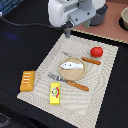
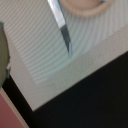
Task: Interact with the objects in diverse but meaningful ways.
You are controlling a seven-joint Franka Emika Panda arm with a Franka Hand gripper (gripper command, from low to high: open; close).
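Tool (image 1: 67, 31) of the Panda arm hangs above the far edge of a woven placemat (image 1: 45, 62); its fingertips sit blurred and dark in the exterior view, but it stands wide open.

Nearest below lies a knife (image 1: 65, 53), whose blade (image 2: 61, 24) the wrist view shows pointing toward the mat's edge.

Beyond it a white fish (image 1: 71, 64) rests on a small round wooden plate (image 1: 73, 75); it looks like light, hard, smooth plastic, likely best pinched across its narrow body.

1 red tomato (image 1: 97, 51) sits near the mat's edge on the exterior view's right, round and probably prone to rolling, so a grip across its middle suits.

Just beside it lies a wooden-handled piece (image 1: 91, 61), and a fork (image 1: 69, 82) crosses the mat in front of the plate, crowding a low approach.

Bread loaf (image 1: 27, 80) and yellow packet (image 1: 55, 93) lie apart at the near side, both boxy and easy to clamp across their short sides.

Black worktop (image 1: 20, 30) surrounds the mat.
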